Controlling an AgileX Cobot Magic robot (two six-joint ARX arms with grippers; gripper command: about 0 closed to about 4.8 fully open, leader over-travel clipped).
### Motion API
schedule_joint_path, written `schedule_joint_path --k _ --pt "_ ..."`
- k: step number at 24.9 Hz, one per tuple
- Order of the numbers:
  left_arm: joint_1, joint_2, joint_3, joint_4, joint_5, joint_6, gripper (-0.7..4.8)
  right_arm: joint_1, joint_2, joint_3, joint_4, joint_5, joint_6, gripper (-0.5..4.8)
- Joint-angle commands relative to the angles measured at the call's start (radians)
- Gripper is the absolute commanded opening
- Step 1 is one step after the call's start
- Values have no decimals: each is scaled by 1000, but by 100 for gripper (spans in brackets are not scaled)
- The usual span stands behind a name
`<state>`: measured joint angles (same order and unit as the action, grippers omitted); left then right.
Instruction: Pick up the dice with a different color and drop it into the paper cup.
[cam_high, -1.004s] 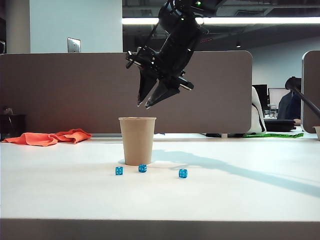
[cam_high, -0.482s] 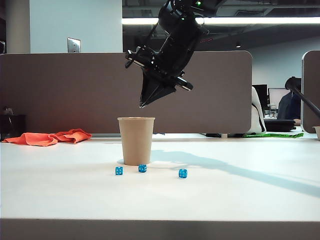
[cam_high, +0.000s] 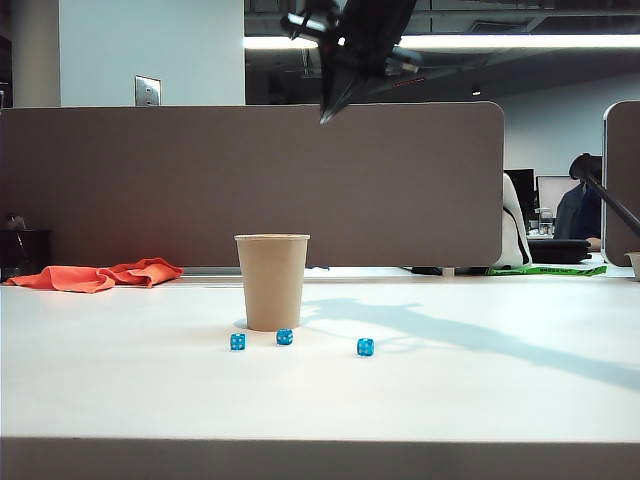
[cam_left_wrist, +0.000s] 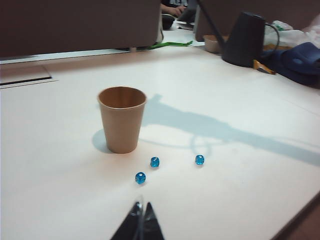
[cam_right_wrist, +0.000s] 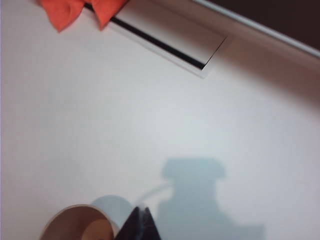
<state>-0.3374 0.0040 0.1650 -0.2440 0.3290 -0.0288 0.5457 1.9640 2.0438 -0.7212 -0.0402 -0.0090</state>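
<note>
Exterior view: right gripper (cam_high: 327, 112) high above the paper cup (cam_high: 272, 281), jaws clenched together, nothing visible between them. 3 blue dice (cam_high: 285, 337) on the white table (cam_high: 480, 400) just in front of the cup, none touching it. Red die absent from the table in all views; judged to lie inside the cup, though the cup floor is not visible from the left wrist view and only partly from the right. Left gripper (cam_left_wrist: 139, 225) high over the near table edge, tips pressed together and empty, well apart from the cup (cam_left_wrist: 121, 119). Cup rim (cam_right_wrist: 80, 226) below the right gripper (cam_right_wrist: 139, 222) in the right wrist view. Step in hand: retreat after the drop. Next move: clear withdrawal without knocking the cup.
</note>
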Motion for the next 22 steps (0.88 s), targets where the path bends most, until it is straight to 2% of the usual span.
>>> schedule_joint_path --k 1,4,6,12,19,22 --pt "0 1 1 14 -23 -10 -6 1 -35 6 -7 24 -4 -6" --pt "0 1 1 14 -23 -10 -6 1 -38 0 -54 23 -18 -6" --pt "0 1 1 14 -23 -10 -6 0 -52 -71 -27 23 -23 -6" --pt "0 1 1 14 -63 -10 -6 1 -217 -500 319 25 33 -6" --pt "0 1 1 14 -64 -10 -6 -2 -576 -1002 700 233 39 -6" --pt "0 1 1 14 -64 -10 -6 -42 -708 -1153 772 248 40 -6"
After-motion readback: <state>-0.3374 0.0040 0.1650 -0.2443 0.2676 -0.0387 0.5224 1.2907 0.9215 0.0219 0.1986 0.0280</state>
